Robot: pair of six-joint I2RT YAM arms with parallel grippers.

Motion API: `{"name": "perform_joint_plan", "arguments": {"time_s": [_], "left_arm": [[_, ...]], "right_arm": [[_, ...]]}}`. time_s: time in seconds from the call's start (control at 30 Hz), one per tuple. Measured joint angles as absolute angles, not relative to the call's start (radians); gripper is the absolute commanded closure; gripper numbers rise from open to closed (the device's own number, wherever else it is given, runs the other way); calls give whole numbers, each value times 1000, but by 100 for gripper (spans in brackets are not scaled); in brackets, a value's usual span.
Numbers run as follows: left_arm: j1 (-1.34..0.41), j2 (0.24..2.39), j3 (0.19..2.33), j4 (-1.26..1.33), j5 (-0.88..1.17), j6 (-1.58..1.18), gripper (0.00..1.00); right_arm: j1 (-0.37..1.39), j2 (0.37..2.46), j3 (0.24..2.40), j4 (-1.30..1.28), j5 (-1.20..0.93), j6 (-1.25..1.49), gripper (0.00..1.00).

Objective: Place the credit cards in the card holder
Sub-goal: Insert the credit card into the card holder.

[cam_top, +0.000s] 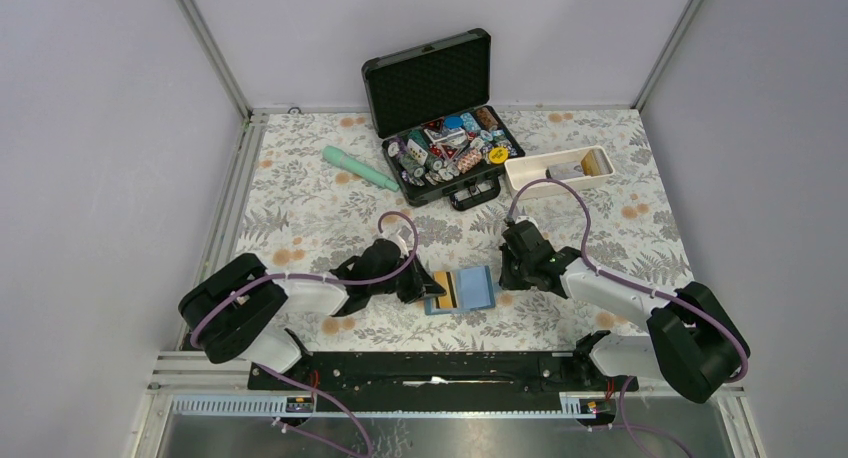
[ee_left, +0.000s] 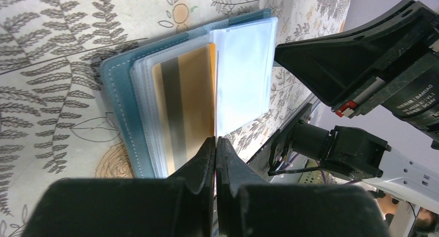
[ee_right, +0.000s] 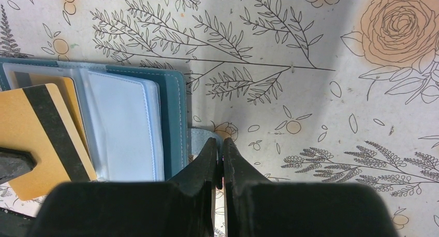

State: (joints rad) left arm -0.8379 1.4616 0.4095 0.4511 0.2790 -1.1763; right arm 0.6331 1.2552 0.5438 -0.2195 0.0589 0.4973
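Note:
The teal card holder lies open on the flowered cloth between my two arms, its clear sleeves facing up. An orange-gold credit card with a dark stripe sticks partly out of a sleeve on the holder's left side. My left gripper is shut on a second gold card, held above that one. At the holder's right side, my right gripper is shut on the small grey-blue closing tab.
At the back stands an open black foam-lined case full of poker chips. A long white tray sits to its right. A mint-green cylinder lies to its left. The metal frame rail runs along the near edge.

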Motion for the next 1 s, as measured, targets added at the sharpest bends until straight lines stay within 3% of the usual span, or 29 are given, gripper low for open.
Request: {"name": "perform_joint_plan", "arguments": {"time_s": [1.0], "left_arm": [[-840,1539,433,472,293,-1123,100]], "right_arm": [[633,1256,540,-220,59,498,100]]}}
